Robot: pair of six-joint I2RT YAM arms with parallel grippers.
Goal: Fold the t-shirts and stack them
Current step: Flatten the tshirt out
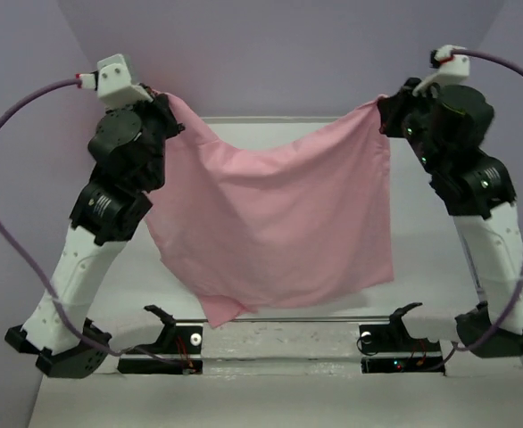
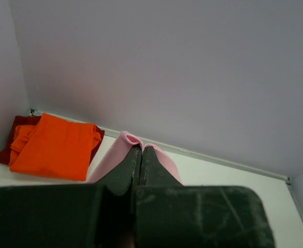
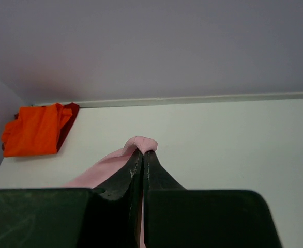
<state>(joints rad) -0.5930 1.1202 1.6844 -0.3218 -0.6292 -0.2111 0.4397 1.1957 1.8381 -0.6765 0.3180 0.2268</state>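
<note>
A light pink t-shirt (image 1: 279, 223) hangs spread in the air between both arms, its lower edge sagging toward the near side of the table. My left gripper (image 1: 168, 100) is shut on its upper left corner; pink cloth (image 2: 121, 142) bulges past the tips of my left gripper (image 2: 141, 148). My right gripper (image 1: 382, 109) is shut on the upper right corner, with a pink fold (image 3: 141, 142) poking out above the closed tips of my right gripper (image 3: 143, 152). Folded orange t-shirts (image 2: 56, 144) lie stacked in the far left corner, also seen as the orange stack (image 3: 35, 129).
Lavender walls (image 1: 270, 53) enclose the white table (image 1: 440, 259) on three sides. A dark red cloth (image 2: 14, 137) lies under the orange stack. Two black mounts (image 1: 168, 339) sit on a rail at the near edge. Purple cables (image 1: 3, 196) loop from each wrist.
</note>
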